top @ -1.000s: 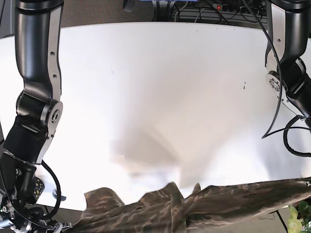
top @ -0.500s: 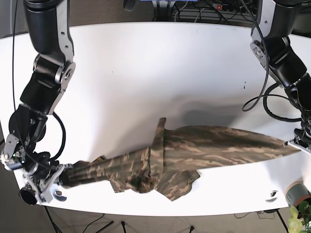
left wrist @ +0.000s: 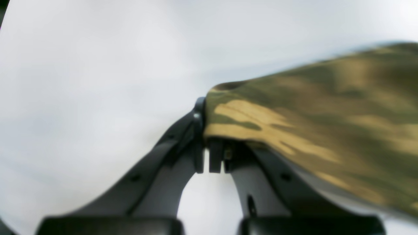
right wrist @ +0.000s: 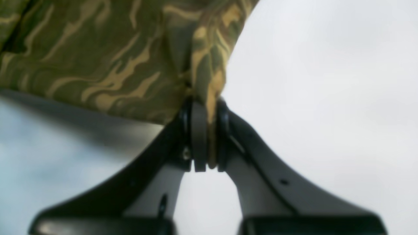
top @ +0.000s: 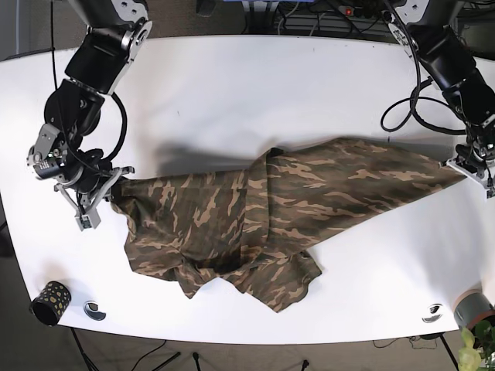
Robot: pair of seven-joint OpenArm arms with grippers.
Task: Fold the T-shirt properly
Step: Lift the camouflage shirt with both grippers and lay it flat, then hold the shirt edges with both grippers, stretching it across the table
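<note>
You are in the spreading step: the T-shirt [top: 263, 220] is stretched across the middle of the worktop [top: 247, 100], held at both ends, but not yet flat. At the left of the base frame the right gripper [top: 108, 188] has its jaws closed tight on a bunched edge; at the right edge, the left gripper [top: 466, 168] has its jaws pinched on the tapered far end, fabric draped over one finger. The camouflage cloth looks soft and limp. It lies smooth toward the right and rumples into overlapping folds at lower centre. Your next move likely calls for pulling the ends apart and laying the crumpled lower part flat before any fold.
</note>
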